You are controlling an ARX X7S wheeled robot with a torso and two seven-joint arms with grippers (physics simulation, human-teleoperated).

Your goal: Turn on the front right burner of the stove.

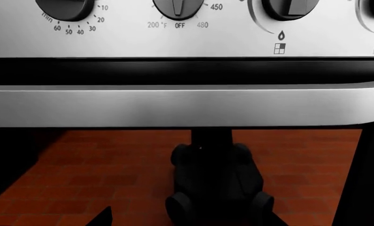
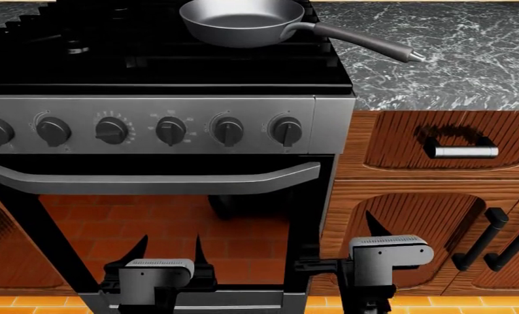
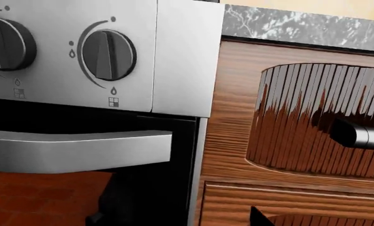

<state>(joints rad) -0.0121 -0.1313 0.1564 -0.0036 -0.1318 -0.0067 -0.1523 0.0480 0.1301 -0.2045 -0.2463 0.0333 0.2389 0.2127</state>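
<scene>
The stove (image 2: 155, 72) fills the head view, with a black grate top and a steel panel with six black knobs. The back right burner is hidden under a grey frying pan (image 2: 242, 23). The rightmost knob (image 2: 285, 131) also shows in the right wrist view (image 3: 108, 55), pointing upright. My left gripper (image 2: 168, 245) is open and empty, low before the oven door; in its wrist view (image 1: 187, 221) only the finger tips show. My right gripper (image 2: 351, 232) is open and empty, low at the stove's right edge, below the rightmost knob (image 3: 174, 219).
The grey oven door handle (image 2: 155, 180) runs below the knobs (image 1: 187, 106). A marble counter (image 2: 452, 59) and brown wooden cabinets with a drawer handle (image 2: 462, 152) stand to the right. The pan's handle (image 2: 364, 42) reaches over the counter. A left burner (image 2: 76, 47) shows between the grates.
</scene>
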